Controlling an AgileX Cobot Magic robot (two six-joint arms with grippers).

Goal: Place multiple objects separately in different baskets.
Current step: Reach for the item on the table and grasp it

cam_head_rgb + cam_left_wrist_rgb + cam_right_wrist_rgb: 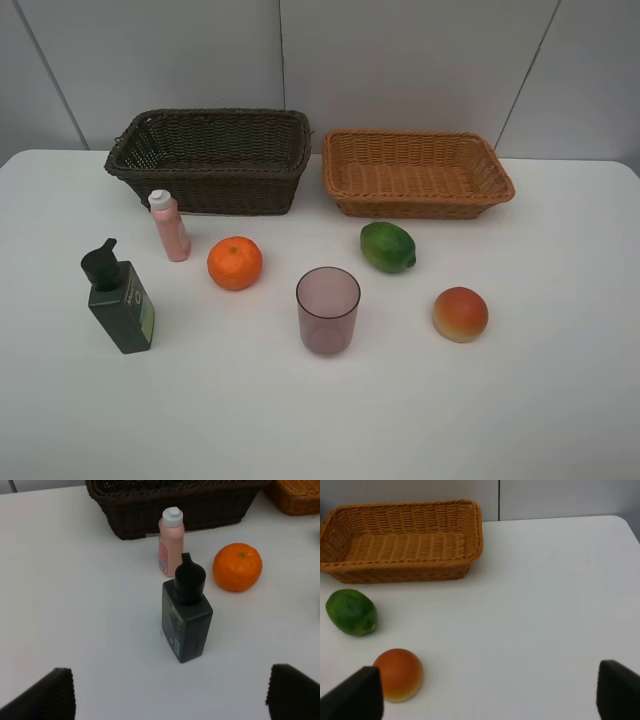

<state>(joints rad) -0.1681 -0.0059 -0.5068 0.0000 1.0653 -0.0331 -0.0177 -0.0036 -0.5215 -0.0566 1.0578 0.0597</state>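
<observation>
- Looking through the left wrist camera, the left gripper (170, 695) was held above the white table (75, 605) and tilted down toward the dark green pump bottle (186, 620). Its dark fingertips (50, 695) were spread wide, so it was open with nothing gripped.
- That pump bottle was stood upright just ahead of the gripper. The pink white-capped bottle (171, 542) was parked close behind it and the orange (237, 566) off to one side, none of them touching.
- The right gripper (487, 692) was posed pretty much the same: kept above the table, angled down, fingertips (360, 695) set wide apart, open and empty.
- Near one of those fingertips the red-orange peach-like fruit (399, 674) was seen on the table. The green fruit (351, 612) was placed beyond it and the light orange-tan basket (400, 572) further back.
- From the high camera, the dark brown basket (215, 190) was seen at the back left. The orange-tan one was set just beside it on the right, with a small gap between them.
- All six items were laid out on the table in front of the baskets, none inside. The translucent purple cup (327, 310) was stood upright in the middle.
- The arms themselves weren't caught by the high camera, so more of their pose couldn't be told.
</observation>
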